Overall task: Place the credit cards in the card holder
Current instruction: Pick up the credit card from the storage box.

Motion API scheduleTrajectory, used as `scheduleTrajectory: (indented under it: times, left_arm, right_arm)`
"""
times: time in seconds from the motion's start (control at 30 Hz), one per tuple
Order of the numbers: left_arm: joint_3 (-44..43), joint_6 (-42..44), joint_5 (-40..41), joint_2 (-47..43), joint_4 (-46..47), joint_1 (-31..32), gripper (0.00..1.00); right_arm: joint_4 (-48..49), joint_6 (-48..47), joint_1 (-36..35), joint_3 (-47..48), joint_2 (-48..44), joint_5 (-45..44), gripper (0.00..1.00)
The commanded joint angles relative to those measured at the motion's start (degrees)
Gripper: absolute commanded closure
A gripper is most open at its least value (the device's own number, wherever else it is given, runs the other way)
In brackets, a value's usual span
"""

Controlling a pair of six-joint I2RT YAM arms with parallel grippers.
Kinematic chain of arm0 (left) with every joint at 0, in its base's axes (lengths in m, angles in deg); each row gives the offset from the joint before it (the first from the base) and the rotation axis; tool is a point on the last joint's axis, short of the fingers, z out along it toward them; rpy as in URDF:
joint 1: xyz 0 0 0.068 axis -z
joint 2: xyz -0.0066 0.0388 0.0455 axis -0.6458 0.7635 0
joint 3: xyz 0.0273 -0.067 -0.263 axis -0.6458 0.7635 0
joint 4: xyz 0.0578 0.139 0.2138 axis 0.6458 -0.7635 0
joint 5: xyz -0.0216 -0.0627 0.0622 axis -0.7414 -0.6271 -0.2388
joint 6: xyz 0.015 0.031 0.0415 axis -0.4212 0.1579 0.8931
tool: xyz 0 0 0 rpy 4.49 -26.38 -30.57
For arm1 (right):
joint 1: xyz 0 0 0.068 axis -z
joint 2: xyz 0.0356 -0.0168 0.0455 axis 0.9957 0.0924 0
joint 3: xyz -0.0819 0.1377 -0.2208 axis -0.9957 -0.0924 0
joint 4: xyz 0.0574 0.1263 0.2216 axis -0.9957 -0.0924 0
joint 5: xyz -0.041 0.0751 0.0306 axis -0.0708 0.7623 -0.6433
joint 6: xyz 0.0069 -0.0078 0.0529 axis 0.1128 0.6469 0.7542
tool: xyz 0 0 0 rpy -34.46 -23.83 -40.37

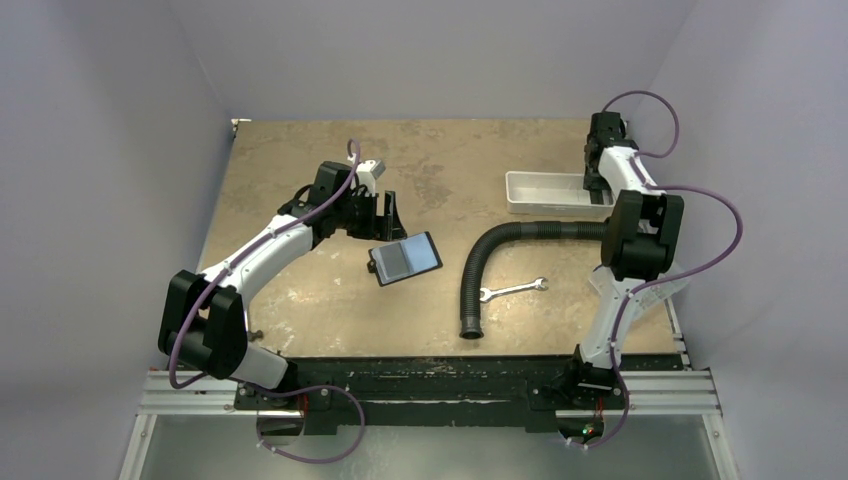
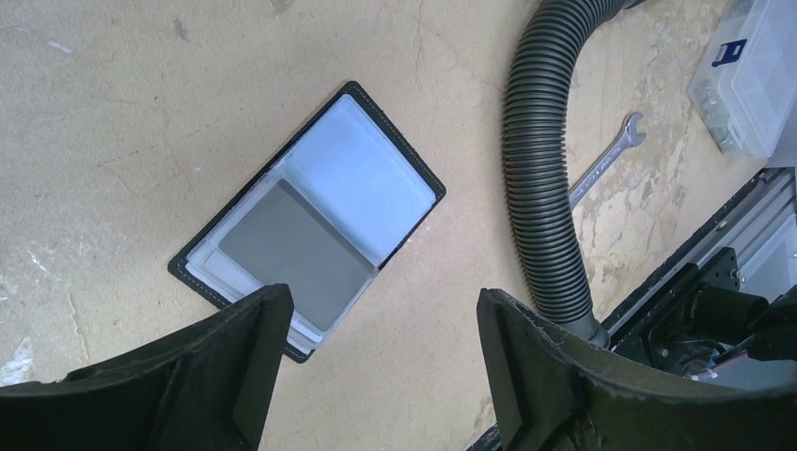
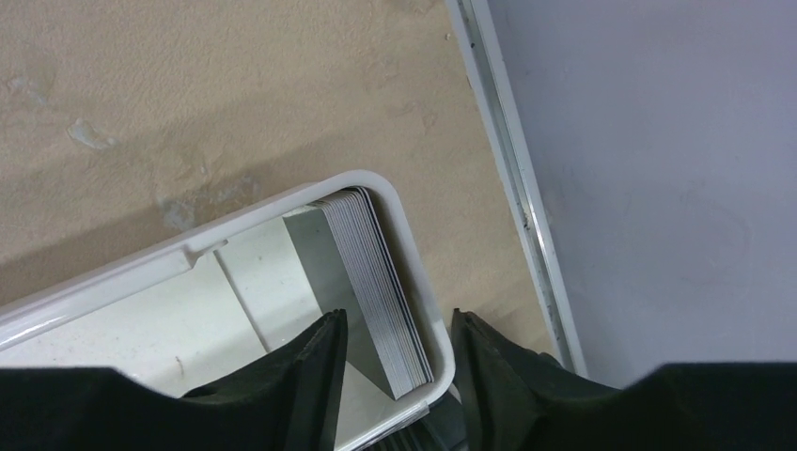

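Observation:
The card holder (image 1: 405, 258) lies open on the table, black-edged with clear pockets (image 2: 362, 174) inside. A grey credit card (image 2: 291, 249) rests on its lower half. My left gripper (image 1: 390, 222) hovers just behind the holder, open and empty (image 2: 385, 305). A stack of grey credit cards (image 3: 371, 282) stands on edge against the right end wall of the white tray (image 3: 94, 282). My right gripper (image 3: 399, 324) is open and straddles that stack and the tray's end wall: one finger is inside the tray, the other outside. Neither finger visibly touches the cards.
A black corrugated hose (image 1: 480, 270) curves from the right arm toward the near edge, with a silver wrench (image 1: 512, 289) beside it. A clear compartment box (image 2: 752, 75) shows at the left wrist view's right edge. The white tray (image 1: 540, 190) sits near the right wall.

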Motion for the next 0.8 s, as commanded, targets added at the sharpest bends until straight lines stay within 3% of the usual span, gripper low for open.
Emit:
scheduleTrajectory:
  times: [0.0, 0.17, 0.77]
  left_arm:
    - [0.31, 0.49, -1.25, -1.50, 2.15, 0.16, 0.23]
    - [0.28, 0.58, -1.28, -1.50, 2.19, 0.19, 0.23]
    - [0.33, 0.50, -1.73, -1.68, 2.32, 0.20, 0.23]
  right_arm:
    - [-0.64, -0.79, 0.07, 2.18, 0.04, -1.82, 0.43]
    - [-0.34, -0.73, 0.04, 2.34, 1.15, -0.32, 0.39]
    - [-0.34, -0.97, -0.23, 3.15, 0.44, -5.17, 0.60]
